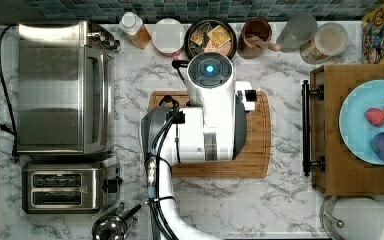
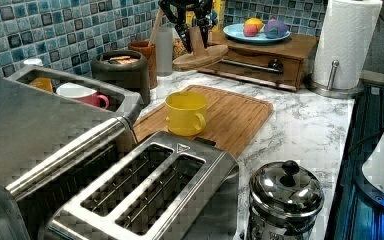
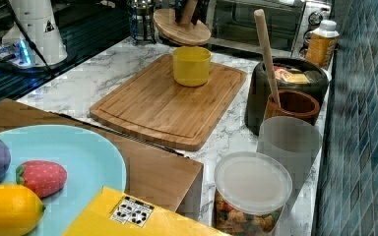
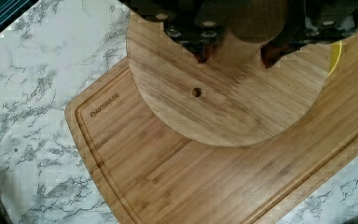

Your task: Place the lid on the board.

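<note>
Aloft, round wooden lid, knob clamped between the fingers, above the board, clear of it.

A white marble counter with grey veins runs beneath a wall of small blue and teal tiles (the same tiles fill the right view's right edge). A steel toaster oven stands at the top view's left, with a two-slot toaster just below it. At the top view's right sits a brown wooden box with a black bar handle. A paper towel roll stands upright on its holder, beside the box in the left view.
</note>
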